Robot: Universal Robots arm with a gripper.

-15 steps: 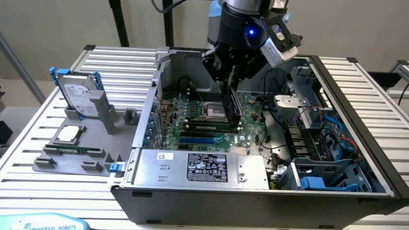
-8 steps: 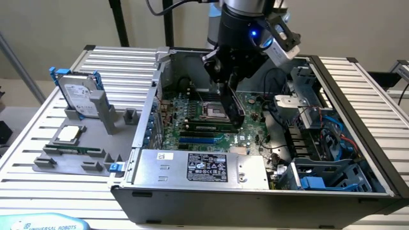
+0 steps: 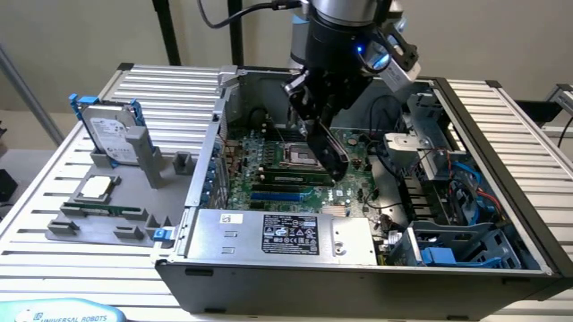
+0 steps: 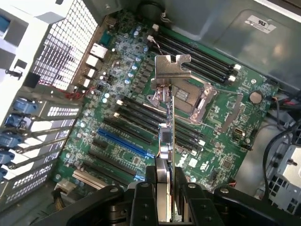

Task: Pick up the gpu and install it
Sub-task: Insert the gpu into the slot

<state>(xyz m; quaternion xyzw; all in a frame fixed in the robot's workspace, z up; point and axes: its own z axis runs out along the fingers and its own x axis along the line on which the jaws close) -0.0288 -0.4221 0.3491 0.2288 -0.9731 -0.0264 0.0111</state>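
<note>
The hand (image 3: 315, 111) is clenched on the gpu (image 3: 329, 153), holding it on edge over the motherboard (image 3: 259, 144) inside the open computer case (image 3: 358, 288). Its silver bracket (image 4: 172, 68) is at the end away from the hand.

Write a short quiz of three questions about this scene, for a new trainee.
1. True or false: the gripper is shut on the gpu over the motherboard in the open case.
2. Where does the hard drive stand? A) in the case B) in the grey holder outside the case C) in the gripper
3. Fill in: the long slot on the motherboard that is not black is ___.
Key: 1 true; 2 B; 3 blue.
</note>
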